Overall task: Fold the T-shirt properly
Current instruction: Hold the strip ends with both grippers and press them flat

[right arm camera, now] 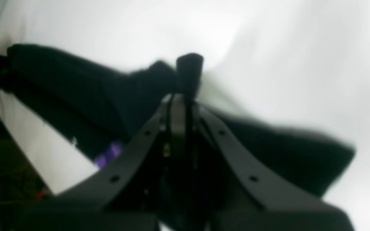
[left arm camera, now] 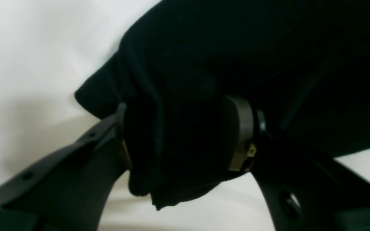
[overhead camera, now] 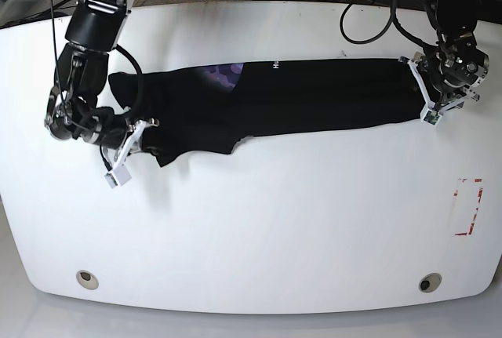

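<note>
The black T-shirt (overhead camera: 314, 95) lies stretched in a long folded band across the white table (overhead camera: 259, 228), with a purple patch (overhead camera: 223, 75) and a bit of white text (overhead camera: 276, 64) showing at its far edge. At the band's right end in the base view, my left gripper (overhead camera: 416, 93) is shut on a thick bunch of the T-shirt (left arm camera: 204, 64), held between its fingers (left arm camera: 239, 134). At the left end, my right gripper (overhead camera: 147, 129) is shut on a thin fold of the T-shirt (right arm camera: 75, 93). A purple patch (right arm camera: 108, 154) shows beside it.
A red-marked rectangle (overhead camera: 468, 206) sits near the table's right edge. Two round holes (overhead camera: 87, 278) (overhead camera: 427, 282) lie near the front edge. Cables (overhead camera: 369, 16) trail over the back edge behind the left arm.
</note>
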You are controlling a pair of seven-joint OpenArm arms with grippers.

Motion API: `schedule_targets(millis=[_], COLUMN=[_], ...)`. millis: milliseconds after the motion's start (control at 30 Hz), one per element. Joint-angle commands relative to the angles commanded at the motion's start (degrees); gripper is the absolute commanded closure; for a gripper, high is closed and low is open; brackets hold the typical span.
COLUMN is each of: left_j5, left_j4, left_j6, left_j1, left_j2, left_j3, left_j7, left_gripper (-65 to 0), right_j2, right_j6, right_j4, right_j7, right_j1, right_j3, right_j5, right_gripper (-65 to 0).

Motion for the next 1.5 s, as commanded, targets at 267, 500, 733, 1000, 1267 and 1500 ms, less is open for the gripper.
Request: schedule_targets(millis=[267, 500, 733, 1000, 1267, 1500], left_j5=[-0.09, -0.18, -0.44, -0.44, -1.32, -12.22], left_j4=[-2.55, -2.29, -2.37, -2.46, -1.93, -2.2], left_j6=[0.0, 0.0, 0.0, 0.0, 0.0, 0.0], left_j1=[-1.32, -1.76, -2.64, -2.9, -3.52, -8.0], left_j2=[-1.67, -1.76, -1.67, -1.49, -1.41, -1.58], left_j3=[0.0, 0.0, 0.0, 0.18, 0.18, -0.97], left_j7=[-0.09, -0.09, 0.0, 0.0, 0.09, 0.44], left_gripper=[-33.1, -33.1, -33.1, -33.1, -33.6, -37.2], right_j2=[2.9, 5.01, 2.02, -5.36, -5.54, -5.45], right_j6=[0.0, 0.0, 0.0, 0.0, 0.0, 0.0], right_j4=[-0.35, 0.0, 13.98, 15.21, 4.13, -3.25], right_j7=[0.97, 2.9, -1.14, -1.49, 12.84, 18.64], right_j1=[-6.33, -9.41, -12.4, -14.68, -13.27, -6.59], right_j3=[0.0, 3.69, 6.42, 2.46, -4.13, -4.22], right_j5=[1.23, 1.85, 1.93, -1.93, -18.11, -29.89], right_gripper=[0.0, -25.8, -42.8, -43.1, -43.1, -43.1])
